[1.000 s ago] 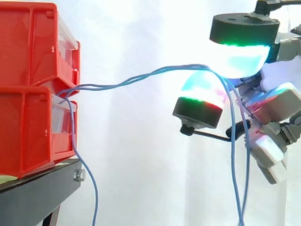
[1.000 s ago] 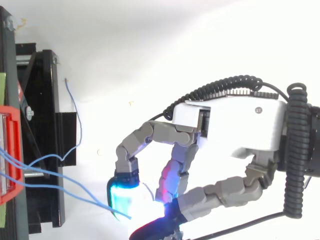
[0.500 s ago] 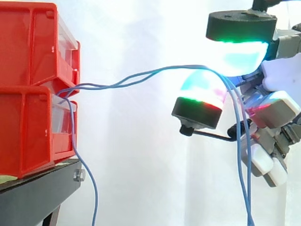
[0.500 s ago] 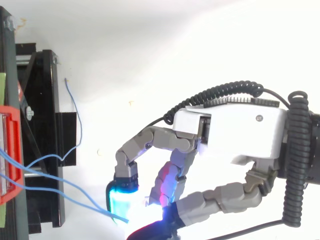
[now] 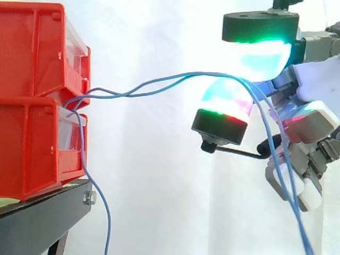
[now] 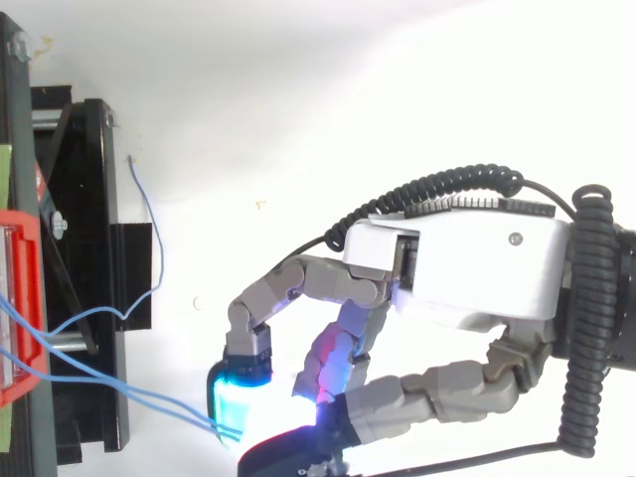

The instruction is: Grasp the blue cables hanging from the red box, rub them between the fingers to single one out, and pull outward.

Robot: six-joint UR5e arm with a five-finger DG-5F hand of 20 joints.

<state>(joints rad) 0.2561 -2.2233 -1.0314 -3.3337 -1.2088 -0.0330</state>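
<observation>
Blue cables [image 5: 183,76] come out of the gap between the upper red bin [image 5: 32,48] and the lower red bin [image 5: 26,149], which sit stacked on the black stand [image 5: 42,223] at the left of the side view. They run rightward through the air in a loosely twisted, gently rising line to the hand [image 5: 313,79]. There they pass between its glowing pads [image 5: 263,56] and fall steeply past the palm to the bottom edge. The fingers are curled, with a cyan-white pad above and a cyan-and-red pad below clamped on the cables. A separate strand [image 5: 108,218] hangs down from the bins, just beside the stand. From above, two strands stretch from the bin at the left edge to a cyan pad, with a white curtain [image 5: 159,175] behind everything
</observation>
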